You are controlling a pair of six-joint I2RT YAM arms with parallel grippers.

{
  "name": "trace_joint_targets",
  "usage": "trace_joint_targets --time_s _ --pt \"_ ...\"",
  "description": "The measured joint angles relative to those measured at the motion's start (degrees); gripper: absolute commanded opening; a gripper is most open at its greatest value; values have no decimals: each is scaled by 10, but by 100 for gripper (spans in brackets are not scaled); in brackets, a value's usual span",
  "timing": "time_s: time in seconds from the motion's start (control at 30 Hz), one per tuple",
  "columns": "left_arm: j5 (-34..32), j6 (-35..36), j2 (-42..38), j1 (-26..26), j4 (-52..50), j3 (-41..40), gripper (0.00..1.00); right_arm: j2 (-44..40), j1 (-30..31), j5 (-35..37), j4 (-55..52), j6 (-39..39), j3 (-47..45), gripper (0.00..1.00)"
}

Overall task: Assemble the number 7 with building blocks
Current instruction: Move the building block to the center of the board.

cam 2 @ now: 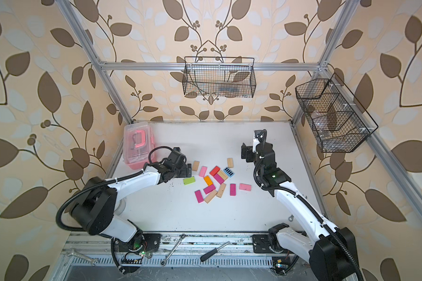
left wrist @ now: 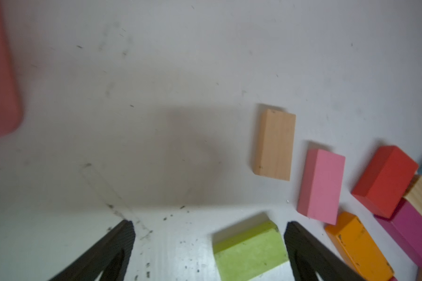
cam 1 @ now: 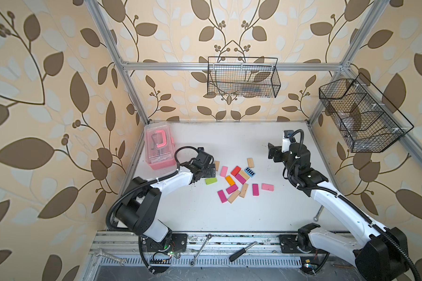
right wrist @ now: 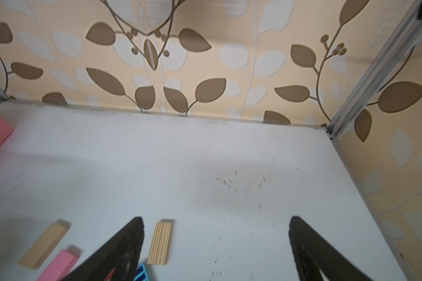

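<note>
Several building blocks lie scattered flat on the middle of the white table (cam 1: 195, 214): lime green (cam 1: 210, 180), pink (cam 1: 224, 171), red (cam 1: 235, 170), orange (cam 1: 229, 180), magenta (cam 1: 221, 196), a blue striped one (cam 1: 250, 172) and a ribbed wooden one (cam 1: 250, 162). My left gripper (cam 1: 208, 170) is open at the cluster's left edge. In the left wrist view the lime block (left wrist: 250, 253) lies on the table between the left gripper's (left wrist: 210, 225) spread fingers, close to one. My right gripper (cam 1: 272, 152) hangs open and empty above the table, right of the ribbed block (right wrist: 160, 242).
A pink translucent box (cam 1: 157, 146) with a handle stands at the far left corner. Two wire baskets (cam 1: 243, 77) (cam 1: 361, 116) hang on the walls. Wrenches (cam 1: 201, 248) and a screwdriver (cam 1: 243, 250) lie on the front rail.
</note>
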Motion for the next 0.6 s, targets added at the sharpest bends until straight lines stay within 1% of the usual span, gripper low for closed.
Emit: trace_joint_targets --time_s 0.1,0.17,0.27,0.33,0.4,0.47,0.6 --pt "26 7 54 -8 -17 34 99 21 30 -15 -27 9 0 94" --pt "37 18 80 -10 -26 57 99 36 54 -28 -39 14 0 96" --pt "45 36 106 -10 -32 87 99 60 94 -41 -48 21 0 97" --pt "47 48 116 -10 -38 105 99 77 119 -49 -48 27 0 100" --pt "47 60 132 -10 -49 132 94 93 138 -55 -48 34 -1 100" --pt "43 71 153 -10 -59 163 91 107 151 -62 -48 41 -1 100" --pt "39 84 184 -10 -77 206 85 117 159 -76 -48 55 -6 100"
